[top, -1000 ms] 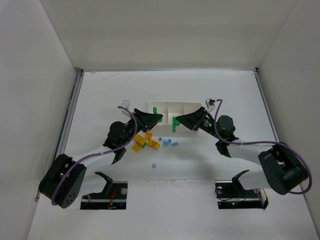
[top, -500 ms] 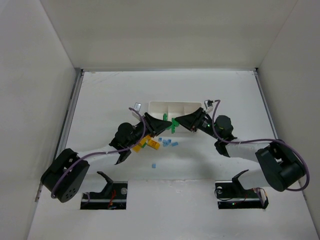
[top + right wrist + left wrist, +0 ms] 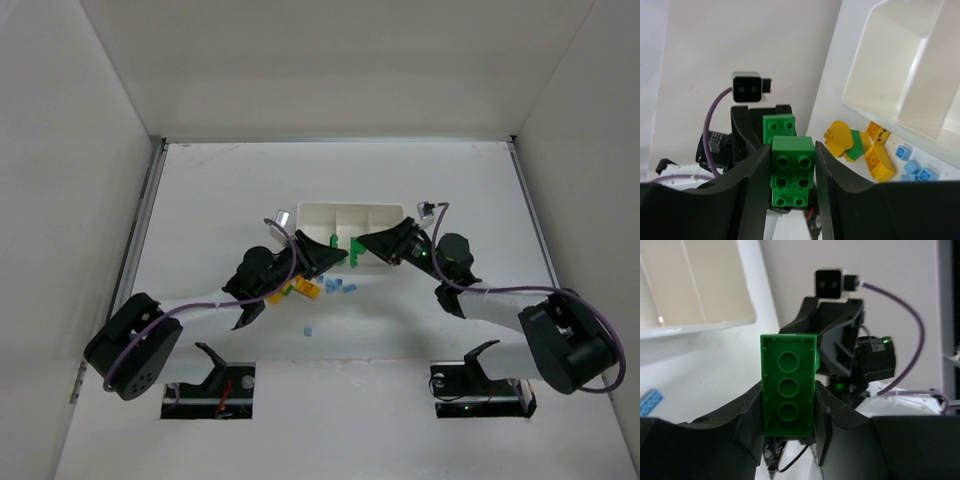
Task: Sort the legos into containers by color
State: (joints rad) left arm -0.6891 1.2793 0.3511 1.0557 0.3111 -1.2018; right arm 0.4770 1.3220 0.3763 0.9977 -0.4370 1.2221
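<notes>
Green bricks are held, one by the left gripper and some joined together by the right. We see the left gripper (image 3: 788, 407) clamped on the left green brick (image 3: 788, 382). Its fingers (image 3: 751, 415) press the long sides, and the hollow underside with three round tubes faces the wrist camera. The brick stands out well past the fingertips. The right gripper (image 3: 792, 175) is clamped the same way on the joined green bricks (image 3: 792, 165), whose studs face its own camera. From above, the two grippers point at each other, tips just apart, with the bricks side by side between them. Both sit at the near wall of the tray (image 3: 350, 206), about at its middle; we cannot tell how high they hang over it. The tray is white, has three compartments side by side, and lies just beyond the bricks. Near and to the left, partly under the left gripper, the yellow bricks (image 3: 875, 160) lie in a loose heap with a small green piece (image 3: 856, 141) among them. The light blue bricks (image 3: 915, 167) lie just to their right, and one lone blue brick (image 3: 308, 330) lies nearer still. Both arms reach in from the near corners of the table (image 3: 220, 190), the left arm (image 3: 200, 300) and the right arm (image 3: 490, 300) each trailing a purple cable.
</notes>
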